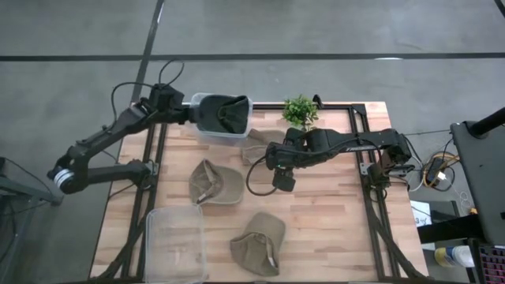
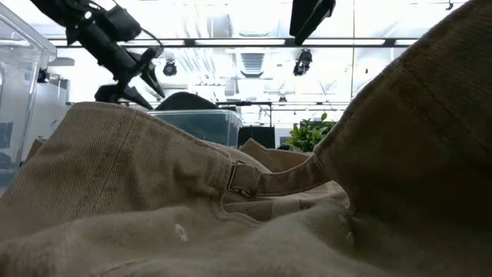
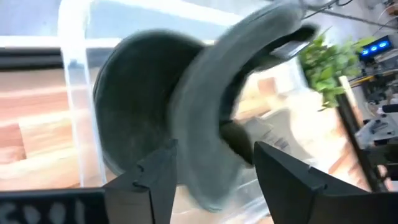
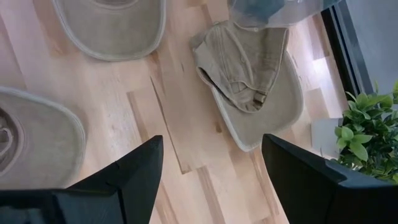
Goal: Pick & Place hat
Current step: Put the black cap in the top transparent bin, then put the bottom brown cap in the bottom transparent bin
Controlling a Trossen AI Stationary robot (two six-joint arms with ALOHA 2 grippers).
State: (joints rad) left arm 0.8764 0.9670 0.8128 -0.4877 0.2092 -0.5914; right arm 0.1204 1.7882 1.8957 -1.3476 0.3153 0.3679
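The left gripper [image 1: 192, 113] hangs at the far edge of the table [image 1: 331, 213], at the rim of a clear bin [image 1: 207, 132]. Its fingers [image 3: 155, 180] stand apart with nothing between them. Just past them a dark hat [image 1: 229, 115] is falling into the bin; in the left wrist view the hat [image 3: 186, 124] is blurred, its brim curling up over the crown, and the bin wall [image 3: 78, 93] shows only as a pale streak.

The right gripper [image 1: 282, 180] hovers over the middle of the table, fingers [image 4: 134, 174] spread wide and empty. Beneath and ahead of it a crumpled tan hat [image 4: 249, 81] lies upside down on the wood, beside the bin and near a small green plant [image 1: 300, 110]; from above, the right arm covers part of this hat.

Two more tan hats lie on the table: one [image 1: 213, 183] left of centre, another [image 1: 259, 243] at the near edge. A second clear bin [image 1: 175, 244] sits at the near left corner, its near end cut off by the picture edge.

The low view is almost filled by tan fabric and a strap buckle [image 2: 242, 178], so little of the table shows there.
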